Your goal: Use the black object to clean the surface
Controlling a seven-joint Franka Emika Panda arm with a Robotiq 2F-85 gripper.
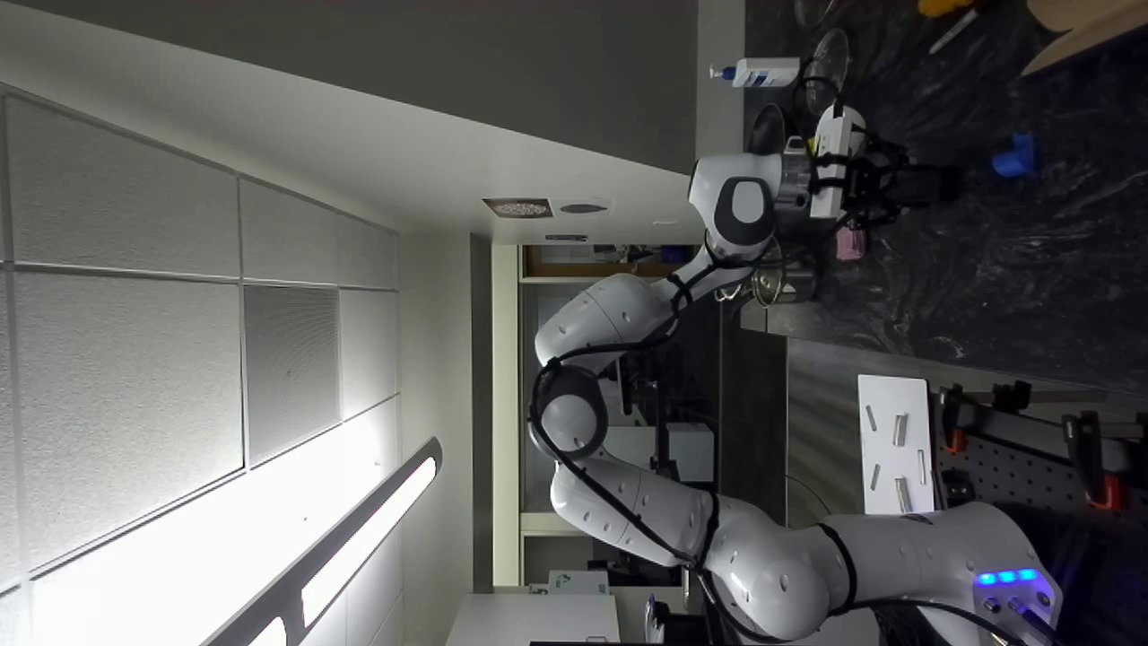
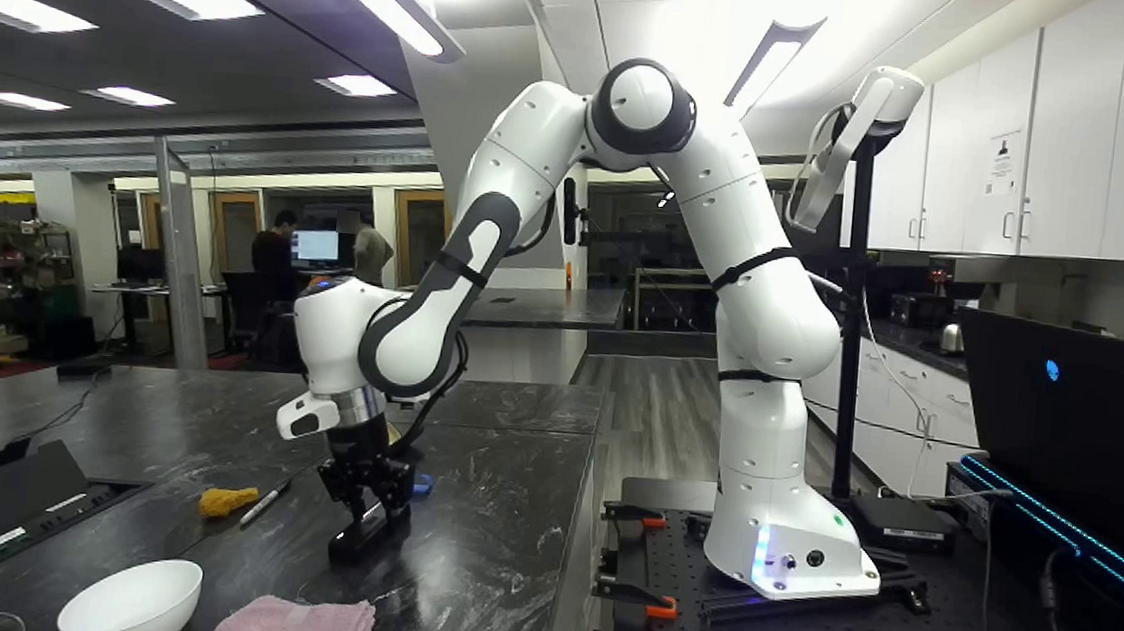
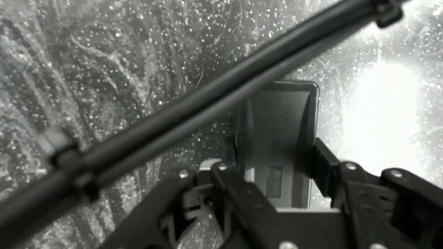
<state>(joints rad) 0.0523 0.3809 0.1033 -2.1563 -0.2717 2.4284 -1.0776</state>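
The black object (image 3: 278, 117), a long hollow block with a raised rim, lies between the two fingers of my gripper (image 3: 275, 157) in the wrist view. Both fingers press against its long sides, so the gripper is shut on it. An exterior view shows the black object (image 2: 354, 542) low under the gripper (image 2: 368, 511), at or just above the dark mottled countertop surface (image 2: 469, 599); whether it touches I cannot tell. It also shows as a black object (image 1: 937, 184) beyond the gripper (image 1: 901, 184), over the surface (image 1: 1013, 278). A cable crosses part of the wrist view.
A pink cloth (image 2: 297, 628) and white bowl (image 2: 133, 603) lie on the near side. Close by are a yellow lump (image 2: 226, 502), a marker (image 2: 264, 505) and a blue item (image 1: 1015, 157). A dark tablet (image 2: 6, 492) and a lotion bottle (image 1: 767, 72) stand farther off.
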